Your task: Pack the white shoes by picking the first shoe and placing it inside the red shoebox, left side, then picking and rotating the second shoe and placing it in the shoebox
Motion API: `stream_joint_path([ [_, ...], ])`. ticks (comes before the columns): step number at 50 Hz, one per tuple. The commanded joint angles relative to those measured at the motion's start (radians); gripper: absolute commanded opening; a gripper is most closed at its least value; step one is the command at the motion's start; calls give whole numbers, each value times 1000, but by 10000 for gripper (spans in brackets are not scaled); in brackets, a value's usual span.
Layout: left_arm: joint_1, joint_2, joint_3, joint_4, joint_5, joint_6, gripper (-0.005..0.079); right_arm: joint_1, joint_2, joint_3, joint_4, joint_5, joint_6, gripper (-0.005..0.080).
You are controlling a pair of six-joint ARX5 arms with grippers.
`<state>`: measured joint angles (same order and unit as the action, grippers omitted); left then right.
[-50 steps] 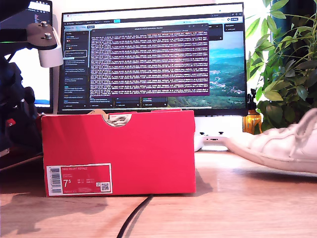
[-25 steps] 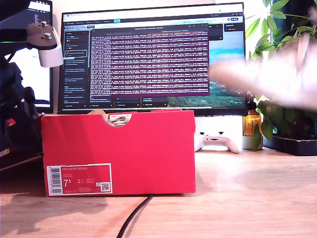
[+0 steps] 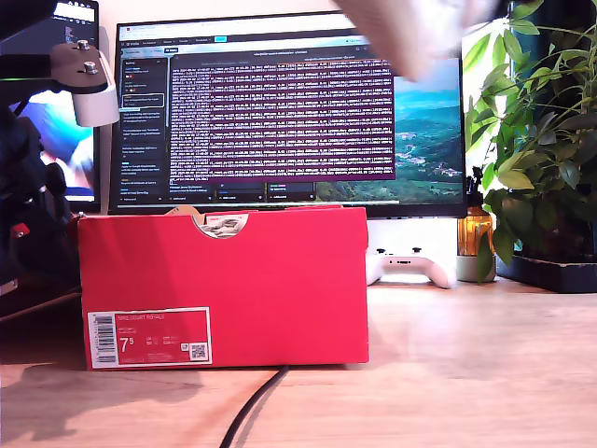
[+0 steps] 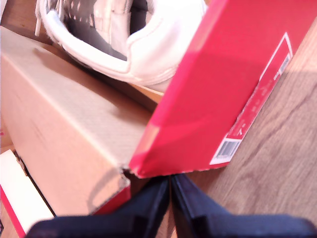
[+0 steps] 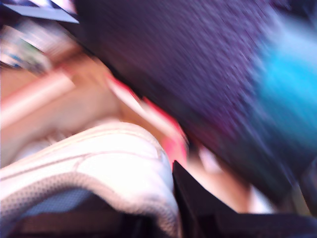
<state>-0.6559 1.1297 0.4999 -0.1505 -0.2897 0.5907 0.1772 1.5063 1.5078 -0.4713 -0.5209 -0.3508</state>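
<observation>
Lifted since two seconds ago: white shoe [image 3: 410, 33], then lying on the desk at the exterior view's right edge, now a blur at the top of the exterior view, right of centre, in front of the monitor [image 3: 280, 112]. Up close in the second wrist view, same shoe's heel [image 5: 99, 168] pressed against my second gripper [image 5: 171, 208], dark finger [image 5: 198, 208] beside it; grasping the shoe by the look of it, though blur hides the jaws.

Red shoebox [image 3: 224, 285] upright on the wooden desk [image 3: 466, 373], left of centre in the exterior view, barcode label [image 3: 149, 338] at its lower left, half-round notch in the top edge. Other white shoe [image 4: 124, 39] already lying inside the box, seen in the first wrist view. My first gripper [image 4: 171, 198] just outside the box's near corner, fingers pressed together, nothing between them.

White game controller [image 3: 410, 268] behind the box, potted plant [image 3: 541, 140] at the exterior view's right.
</observation>
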Motion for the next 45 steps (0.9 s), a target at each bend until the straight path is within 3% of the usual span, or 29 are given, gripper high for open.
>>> stream_joint_path([
  [1,-1,5,-3,16,2,1,-21,26,46,28,37,-13,-6,-13],
  [12,-1,5,-3,16,2,1,-21,106,137,63,128,-11,-17,-13],
  [22,-1,5,-3,16,2,1,-21,158,248,204,129,7,-17,-13],
  [32,-1,5,-3,16,2,1,-21,187,346,336,104,27,-18,-13],
  [45,-1,5,-3,16,2,1,-21,205,418,347,121,71,-74,-13],
])
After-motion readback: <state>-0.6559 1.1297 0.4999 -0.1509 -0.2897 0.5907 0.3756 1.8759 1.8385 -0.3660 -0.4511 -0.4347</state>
